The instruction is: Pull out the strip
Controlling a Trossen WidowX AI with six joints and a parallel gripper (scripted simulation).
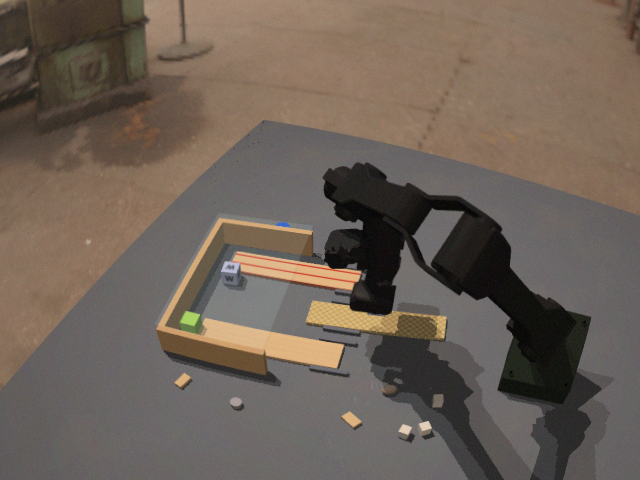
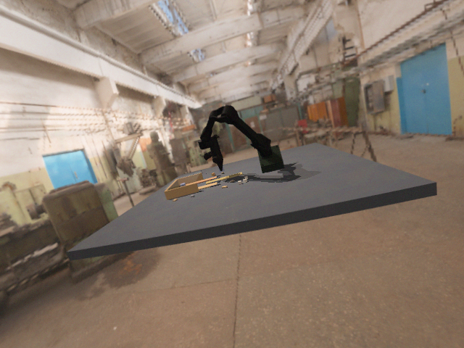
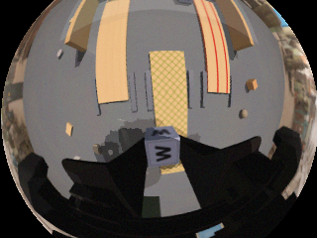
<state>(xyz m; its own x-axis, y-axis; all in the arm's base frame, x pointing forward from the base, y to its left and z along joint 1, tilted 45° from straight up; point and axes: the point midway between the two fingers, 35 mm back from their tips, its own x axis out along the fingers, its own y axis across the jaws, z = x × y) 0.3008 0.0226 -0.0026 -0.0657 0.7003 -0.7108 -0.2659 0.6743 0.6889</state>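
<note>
My gripper (image 1: 374, 312) (image 2: 221, 170) (image 3: 160, 139) is shut on a blue-grey lettered cube (image 3: 163, 152), which shows a W on its side in the wrist view. It holds the cube above the yellow cross-hatched strip (image 1: 351, 317) (image 3: 168, 74); most of the cube is hidden in the top view. That strip lies wholly outside the tray (image 1: 214, 350) (image 2: 183, 192). A second blue-grey cube (image 1: 230, 273), showing M and W, stands in the tray by the red-lined strip (image 1: 320, 274) (image 3: 213, 47). A plain wooden strip (image 1: 305, 353) (image 3: 112, 59) reaches out of the tray.
A green cube (image 1: 190, 321) stands in a tray corner. A clear sheet covers part of the tray. Low dark rails (image 1: 341, 331) (image 3: 148, 91) flank the strips. Small blocks (image 1: 351, 419) (image 3: 69, 129) and pebbles (image 1: 236, 402) (image 3: 243, 113) lie around on the table.
</note>
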